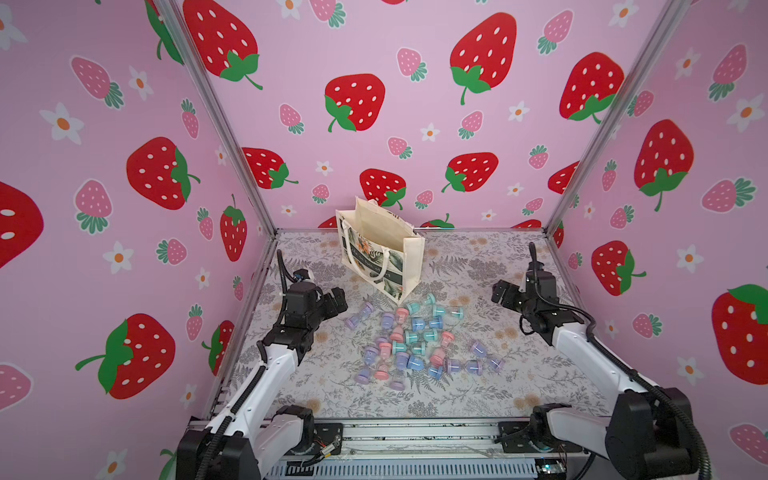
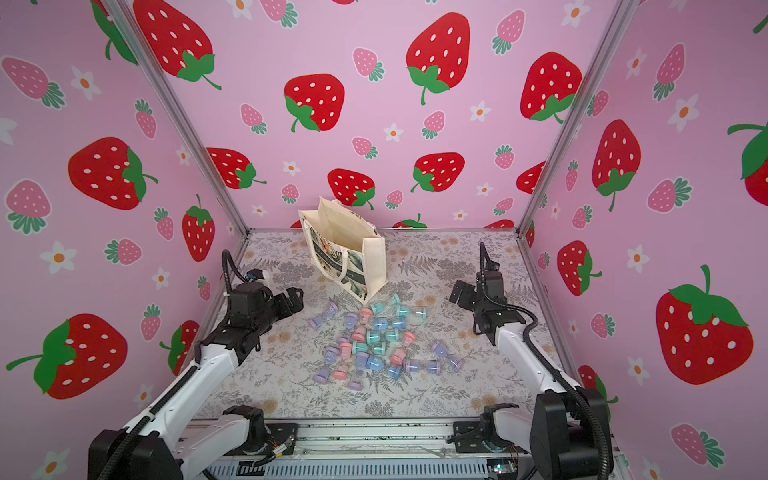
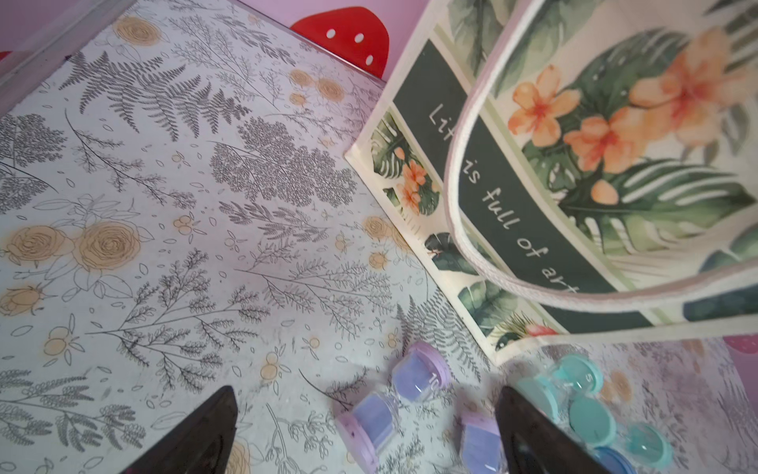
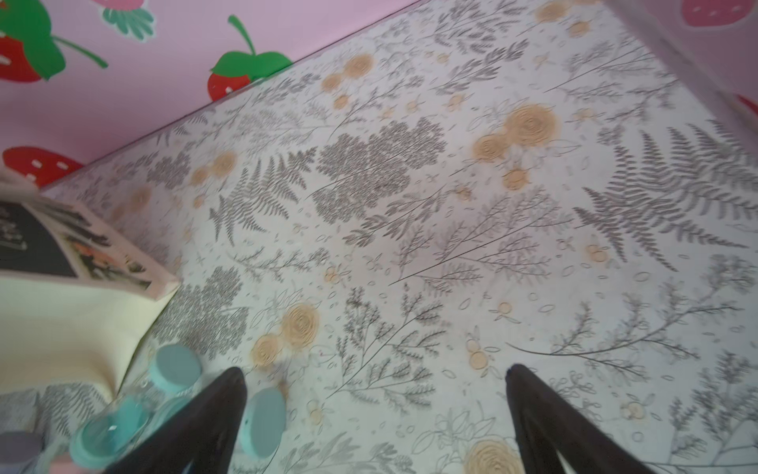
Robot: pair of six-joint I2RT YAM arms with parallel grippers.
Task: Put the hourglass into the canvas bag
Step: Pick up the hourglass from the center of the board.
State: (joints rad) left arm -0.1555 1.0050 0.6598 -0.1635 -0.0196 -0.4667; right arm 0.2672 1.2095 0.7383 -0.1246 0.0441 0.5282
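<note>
The canvas bag [image 1: 380, 253] [image 2: 347, 253] stands upright and open-topped at the back middle of the table, its dark lettered band [image 3: 504, 213] facing the left arm. Several small hourglasses [image 1: 415, 340] [image 2: 378, 340] in lilac, pink, blue and teal lie scattered in front of it. My left gripper [image 1: 338, 301] [image 3: 366, 394] hovers open left of the pile, over a lilac hourglass [image 3: 414, 377] lying on its side. My right gripper [image 1: 498, 291] [image 4: 375, 369] is open and empty to the right of the pile, with a teal hourglass [image 4: 135, 402] beside one finger.
The floral table mat [image 1: 478, 257] is bounded by strawberry-print walls and metal corner posts [image 1: 582, 166]. A metal rail [image 1: 415, 432] with both arm bases runs along the front edge. The bag's cream handle [image 3: 459, 230] hangs down its front.
</note>
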